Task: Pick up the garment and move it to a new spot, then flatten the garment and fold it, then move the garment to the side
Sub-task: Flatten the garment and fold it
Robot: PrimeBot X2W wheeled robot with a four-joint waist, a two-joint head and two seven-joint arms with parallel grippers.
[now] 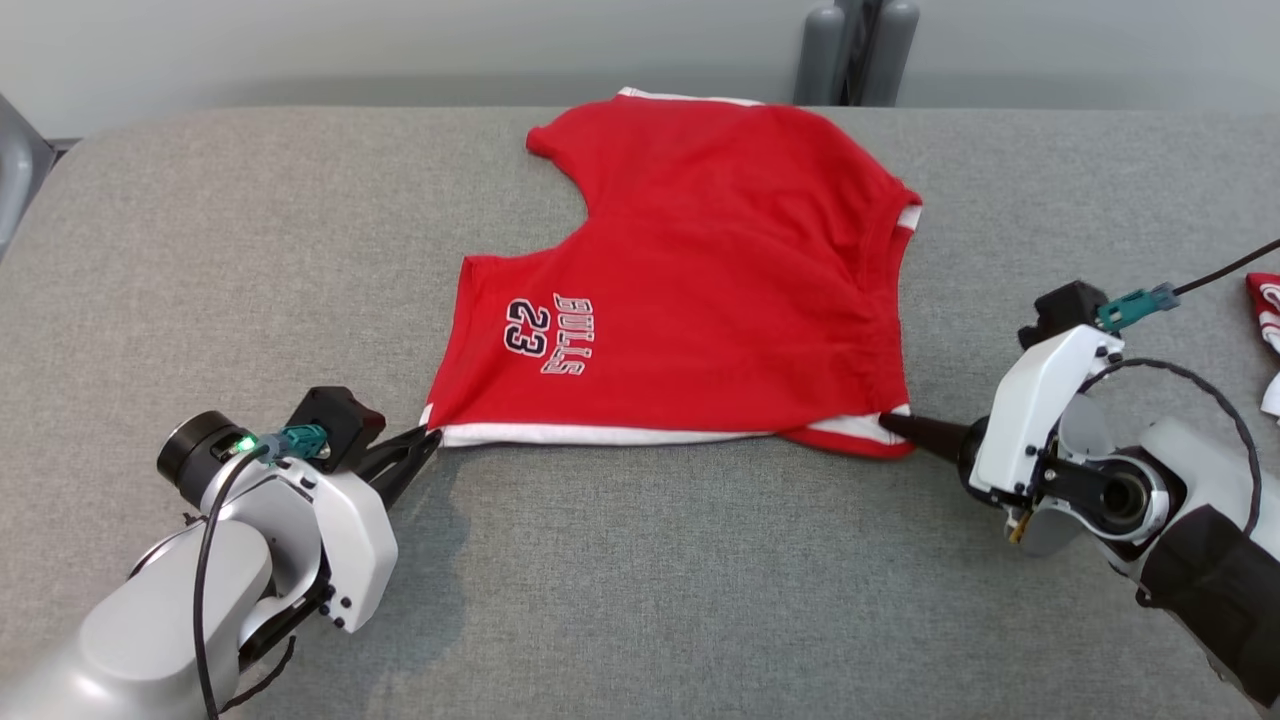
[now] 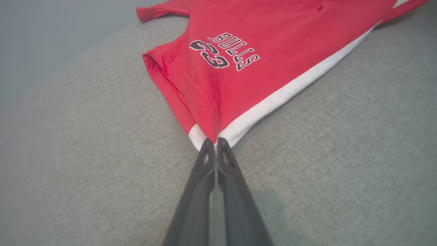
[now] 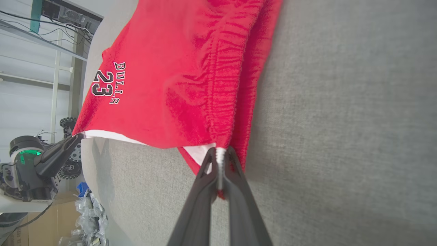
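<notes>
head view: red shorts (image 1: 690, 290) lie mostly flat mid-table (image 1: 640, 560), "BULLS 23" facing up. left gripper (image 1: 428, 440) pinches the near-left hem corner, right gripper (image 1: 893, 424) pinches the waistband corner on the right. another red-and-white garment (image 1: 1268, 330) sits at the far right edge.
left wrist view: fingers (image 2: 205, 160) pressed together on the white-trimmed corner, cloth pulled taut.
right wrist view: fingers (image 3: 235, 167) clamped on bunched elastic.
step: looks like flattening, maybe starting the fold.
next move: probably both arms staying low together, keeping the near edge tight so it doesn't sag.
</notes>
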